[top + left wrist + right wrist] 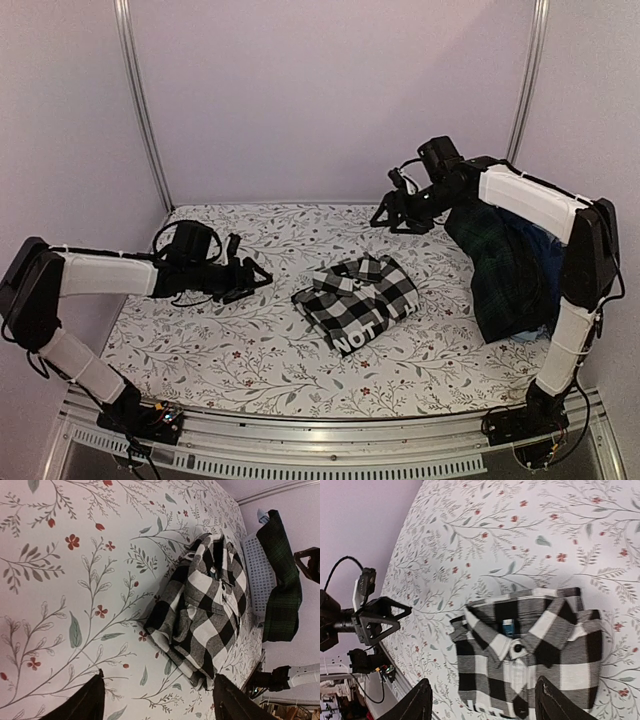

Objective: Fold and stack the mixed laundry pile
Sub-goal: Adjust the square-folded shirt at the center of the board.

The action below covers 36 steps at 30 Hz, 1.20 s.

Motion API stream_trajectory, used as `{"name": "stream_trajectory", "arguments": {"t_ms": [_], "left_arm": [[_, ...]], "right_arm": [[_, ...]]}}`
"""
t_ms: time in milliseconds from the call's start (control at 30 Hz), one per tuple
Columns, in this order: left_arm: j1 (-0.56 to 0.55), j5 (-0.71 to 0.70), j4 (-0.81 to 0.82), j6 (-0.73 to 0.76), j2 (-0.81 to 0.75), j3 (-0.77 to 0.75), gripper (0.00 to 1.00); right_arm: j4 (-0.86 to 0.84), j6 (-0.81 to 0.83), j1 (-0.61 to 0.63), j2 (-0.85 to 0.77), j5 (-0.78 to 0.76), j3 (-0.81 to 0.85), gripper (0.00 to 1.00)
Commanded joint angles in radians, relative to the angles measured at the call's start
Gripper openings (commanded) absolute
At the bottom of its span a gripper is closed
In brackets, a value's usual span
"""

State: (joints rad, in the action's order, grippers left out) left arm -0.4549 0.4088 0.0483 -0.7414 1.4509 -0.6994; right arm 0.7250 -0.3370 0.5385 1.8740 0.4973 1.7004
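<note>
Claws: left gripper (pixel 258 280), right gripper (pixel 392 218) — both spread, empty.
Risk: I drag the plaid garment (pixel 505 270) over the checked shirt (pixel 355 300) — fold undone.

A robot lab booth, not a home: plain pale wall panels (pixel 330 90) and bare aluminium posts (pixel 142 100) stand behind the left gripper (pixel 262 277) and right gripper (pixel 385 218). Nearer than both, a slotted metal rail (pixel 330 458) carries the arm bases (pixel 150 420). The floral table cover (pixel 250 350) lies beneath them.
</note>
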Motion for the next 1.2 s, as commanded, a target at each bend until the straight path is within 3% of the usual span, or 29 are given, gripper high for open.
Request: {"name": "stream_trajectory", "arguments": {"t_ms": [0, 167, 367, 567, 733, 800, 900, 933, 1000, 1167], "left_arm": [[-0.080, 0.151, 0.118, -0.056, 0.158, -0.080, 0.68], [-0.154, 0.227, 0.174, -0.089, 0.291, -0.134, 0.60], [-0.173, 0.265, 0.206, -0.109, 0.419, -0.191, 0.43], [-0.088, 0.267, 0.225, -0.108, 0.439, -0.157, 0.23], [0.058, 0.240, 0.129, -0.026, 0.401, -0.129, 0.04], [0.111, 0.234, 0.093, 0.008, 0.384, -0.121, 0.05], [0.156, 0.255, 0.057, 0.057, 0.333, -0.111, 0.21], [0.158, 0.254, 0.043, 0.077, 0.305, -0.106, 0.32], [0.158, 0.269, 0.030, 0.108, 0.249, -0.086, 0.43], [0.128, 0.298, -0.009, 0.159, 0.194, -0.079, 0.55]], "right_arm": [[0.009, 0.035, -0.053, -0.004, -0.071, -0.145, 0.66], [0.029, 0.091, -0.055, 0.056, -0.090, -0.219, 0.58], [0.001, 0.126, -0.028, 0.096, -0.026, -0.304, 0.53], [0.000, 0.148, 0.073, 0.150, 0.054, -0.301, 0.52], [-0.035, 0.112, 0.170, 0.171, 0.208, -0.220, 0.52], [-0.017, 0.118, 0.181, 0.180, 0.236, -0.149, 0.54], [-0.011, 0.108, 0.148, 0.128, 0.198, -0.149, 0.57], [-0.020, 0.099, 0.128, 0.101, 0.194, -0.181, 0.59], [-0.069, 0.066, 0.089, 0.017, 0.189, -0.280, 0.61], [-0.168, -0.031, 0.012, -0.197, 0.187, -0.553, 0.66]]}}
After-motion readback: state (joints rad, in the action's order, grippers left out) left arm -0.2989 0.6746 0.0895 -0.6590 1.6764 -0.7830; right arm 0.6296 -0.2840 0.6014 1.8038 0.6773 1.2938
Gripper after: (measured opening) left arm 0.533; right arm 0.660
